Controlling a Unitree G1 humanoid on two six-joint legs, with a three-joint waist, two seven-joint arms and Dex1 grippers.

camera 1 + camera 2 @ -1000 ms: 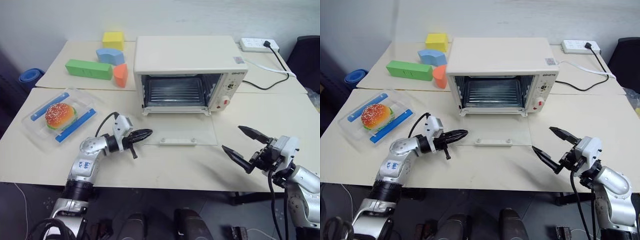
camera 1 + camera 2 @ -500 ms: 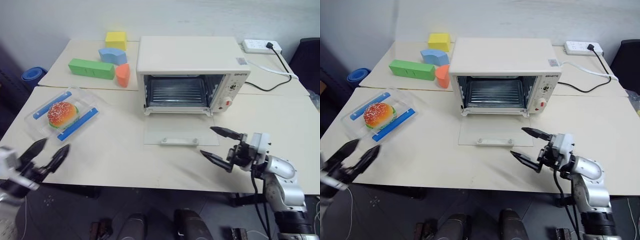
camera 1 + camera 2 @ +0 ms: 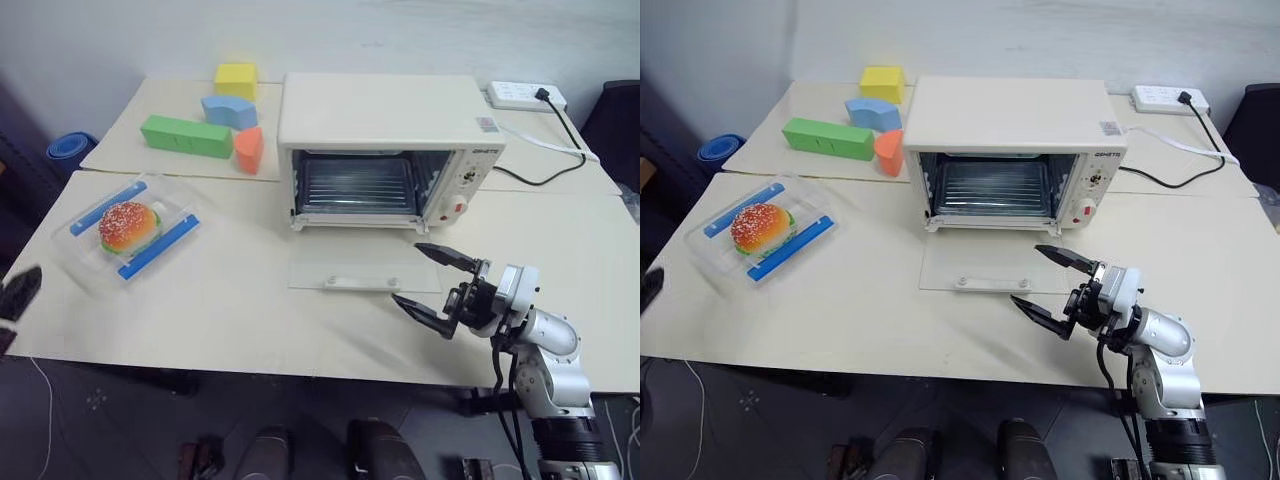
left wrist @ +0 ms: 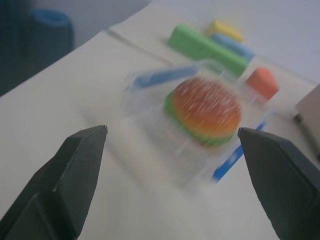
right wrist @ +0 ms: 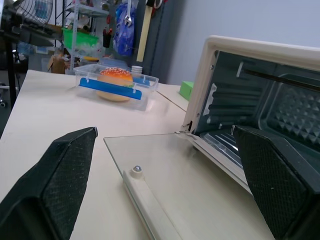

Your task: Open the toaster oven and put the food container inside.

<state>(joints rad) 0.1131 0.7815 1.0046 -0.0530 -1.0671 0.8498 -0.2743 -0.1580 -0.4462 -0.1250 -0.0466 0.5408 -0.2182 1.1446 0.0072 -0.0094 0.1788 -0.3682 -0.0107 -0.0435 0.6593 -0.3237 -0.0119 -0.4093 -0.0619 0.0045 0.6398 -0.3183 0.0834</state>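
The cream toaster oven (image 3: 385, 110) stands at the back middle of the table, its glass door (image 3: 350, 272) lying flat and open, the rack bare inside. The food container (image 3: 128, 228), clear with blue clips and a burger inside, rests on the table's left part. My left gripper (image 4: 172, 131) is open at the far left table edge, off the container's near side, and the container lies ahead between its fingers. My right gripper (image 3: 407, 272) is open and empty, hovering just off the door's front right corner and pointing left.
Green (image 3: 186, 136), blue (image 3: 226, 110), yellow (image 3: 236, 79) and orange (image 3: 248, 150) foam blocks sit at the back left beside the oven. A power strip (image 3: 526, 96) and its black cable lie at the back right. Bare tabletop separates container and door.
My left gripper has swung from beside the door's handle out to the far left table edge and opened. My right gripper has moved left, up to the door's corner.
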